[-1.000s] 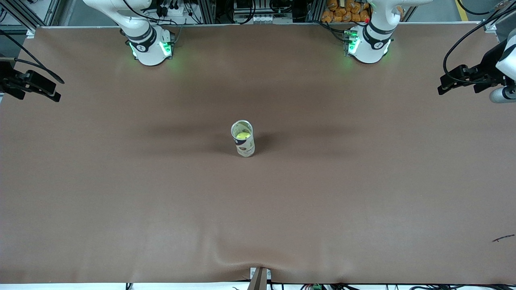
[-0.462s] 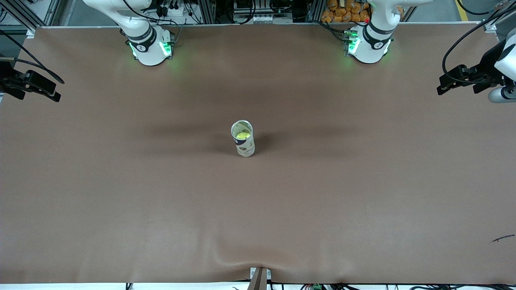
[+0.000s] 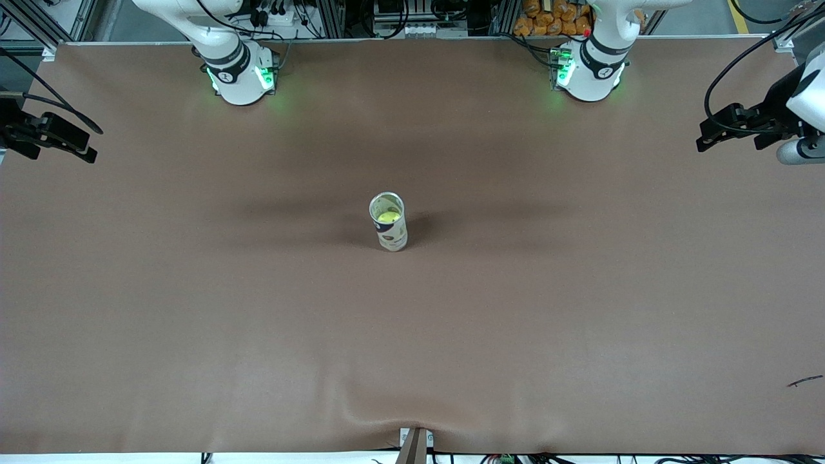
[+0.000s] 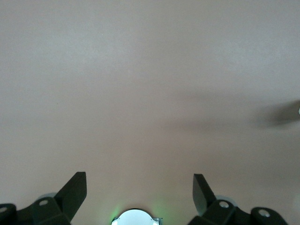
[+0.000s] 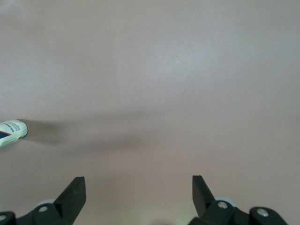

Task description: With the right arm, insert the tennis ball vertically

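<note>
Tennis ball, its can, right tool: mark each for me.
tennis ball (image 3: pixel 388 217): front view, top showing inside the can.
can (image 3: pixel 392 236): front view, printed side wall.
right tool (image 5: pixel 138 185): right wrist view, between its open fingertips.

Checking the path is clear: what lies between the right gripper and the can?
Only bare brown table lies between the open right gripper and the can, as the front view shows.

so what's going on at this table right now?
Nothing is being handled. An upright white cylindrical can stands mid-table on the brown cloth, with a yellow-green tennis ball already inside it. The right gripper hangs open and empty over the right arm's end of the table; the left gripper hangs open and empty over the left arm's end.
</note>
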Controlling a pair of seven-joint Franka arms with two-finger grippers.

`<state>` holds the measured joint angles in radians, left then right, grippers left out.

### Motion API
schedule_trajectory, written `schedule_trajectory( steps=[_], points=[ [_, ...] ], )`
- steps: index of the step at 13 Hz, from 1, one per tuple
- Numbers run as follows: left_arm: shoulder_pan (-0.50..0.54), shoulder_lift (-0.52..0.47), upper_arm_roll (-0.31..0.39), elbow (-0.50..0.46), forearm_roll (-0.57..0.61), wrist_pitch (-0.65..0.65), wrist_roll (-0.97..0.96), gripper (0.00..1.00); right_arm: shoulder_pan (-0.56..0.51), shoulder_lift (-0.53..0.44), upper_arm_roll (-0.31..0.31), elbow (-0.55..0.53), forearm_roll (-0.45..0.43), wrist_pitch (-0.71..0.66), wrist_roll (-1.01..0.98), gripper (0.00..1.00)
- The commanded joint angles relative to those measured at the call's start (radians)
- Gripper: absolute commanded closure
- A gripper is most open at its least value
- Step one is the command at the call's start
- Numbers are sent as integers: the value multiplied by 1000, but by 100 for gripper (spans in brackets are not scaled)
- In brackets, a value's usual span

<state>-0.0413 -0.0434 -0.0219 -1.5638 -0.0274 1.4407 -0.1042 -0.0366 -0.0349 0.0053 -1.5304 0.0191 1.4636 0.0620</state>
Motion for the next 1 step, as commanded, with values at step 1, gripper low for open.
schedule_trajectory(
  steps=[1],
  points=[
    [-5, -4, -4, 2, 21, 1, -2, 0, -9, -2, 5, 1, -1, 1, -2, 0]
  ],
)
